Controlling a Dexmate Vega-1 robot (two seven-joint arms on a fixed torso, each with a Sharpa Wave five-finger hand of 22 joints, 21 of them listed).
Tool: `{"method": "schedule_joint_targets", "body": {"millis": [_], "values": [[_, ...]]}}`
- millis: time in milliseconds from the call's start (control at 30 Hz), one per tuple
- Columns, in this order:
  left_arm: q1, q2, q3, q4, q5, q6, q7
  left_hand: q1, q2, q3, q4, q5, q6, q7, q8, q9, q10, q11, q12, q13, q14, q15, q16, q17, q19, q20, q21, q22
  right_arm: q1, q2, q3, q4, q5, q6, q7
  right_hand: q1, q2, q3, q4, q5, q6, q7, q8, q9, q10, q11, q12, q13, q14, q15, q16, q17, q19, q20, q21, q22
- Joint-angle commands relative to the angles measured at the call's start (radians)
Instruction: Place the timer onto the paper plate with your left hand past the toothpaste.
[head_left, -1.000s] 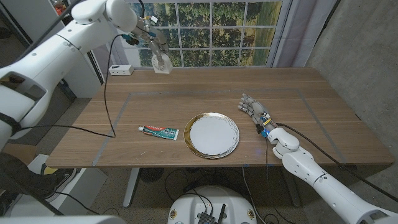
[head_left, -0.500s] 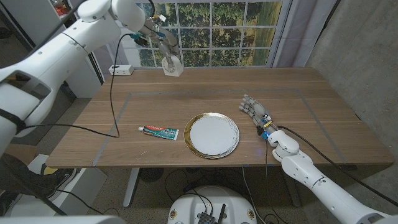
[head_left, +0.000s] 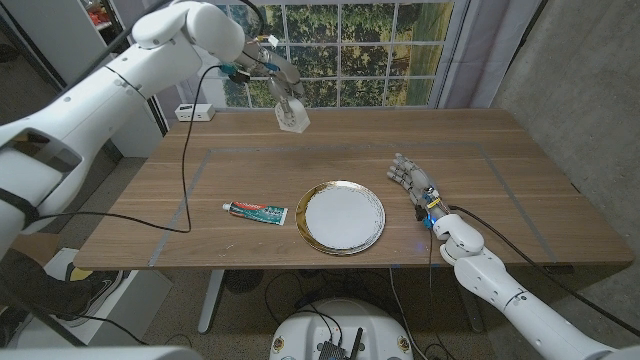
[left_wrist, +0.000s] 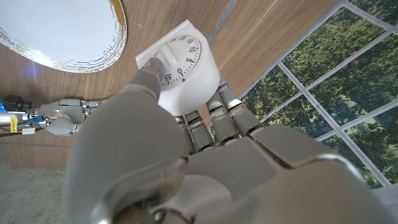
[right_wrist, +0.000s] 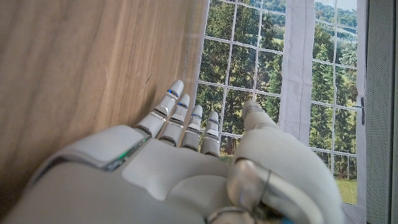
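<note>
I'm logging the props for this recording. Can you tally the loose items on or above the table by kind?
Timer, held in the left hand: 1
Toothpaste tube: 1
Paper plate: 1
White box at the far edge: 1
Total: 4

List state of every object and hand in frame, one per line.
timer: held in the air by the left hand, above the table's far side
left hand: grips the timer
paper plate: on the table, nothing on it
toothpaste: lying on the table beside the plate, cap on
right hand: above the table beside the plate, holds nothing, fingers extended
</note>
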Motion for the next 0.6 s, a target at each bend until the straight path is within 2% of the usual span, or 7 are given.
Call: {"method": "schedule_joint_targets", "body": {"millis": [33,400,600], "values": [[0.038,-0.022,0.011,0.003,-0.016,-0.073,0.035,0.045,0.053,0.013,0.018,-0.003,0.008,0.005,0.004,0.002,0.014,-0.008,0.007,0.1,0.005,-0.167,-0.003,0.007,-0.005,-0.005,0.006,0.001,-0.035,-0.011,0.01,-0.045,-0.024,0.049,-0.012,0.002,0.01,0.001,-0.008,0.004,0.014,-0.001,0.01,0.002,0.009,-0.003,0.008,0.002,0.008,-0.071,0.01,0.001,0.011,-0.005,-0.003,0.003],[0.068,-0.047,0.024,0.053,-0.037,-0.139,0.067,0.048,0.054,0.013,0.02,-0.009,0.009,0.005,0.003,0.003,0.013,-0.009,0.005,0.107,0.003,-0.166,-0.004,0.013,-0.007,-0.006,0.011,0.001,-0.045,-0.034,0.017,-0.105,-0.064,0.065,-0.031,0.003,0.009,0.0,-0.011,0.004,0.015,-0.003,0.01,0.001,0.007,-0.004,0.007,0.0,0.002,-0.074,0.009,-0.001,0.01,-0.004,-0.01,0.004],[0.076,-0.059,0.033,0.069,-0.048,-0.174,0.073,0.051,0.055,0.013,0.019,-0.012,0.011,0.005,0.002,0.002,0.016,-0.007,0.004,0.111,0.004,-0.168,-0.005,0.017,-0.009,-0.006,0.014,0.001,-0.037,-0.033,0.015,-0.1,-0.068,0.074,-0.023,0.004,0.009,0.0,-0.012,0.004,0.014,-0.004,0.009,0.001,0.002,-0.002,0.005,-0.002,-0.001,-0.073,0.009,-0.002,0.01,-0.002,-0.015,0.004]]}}
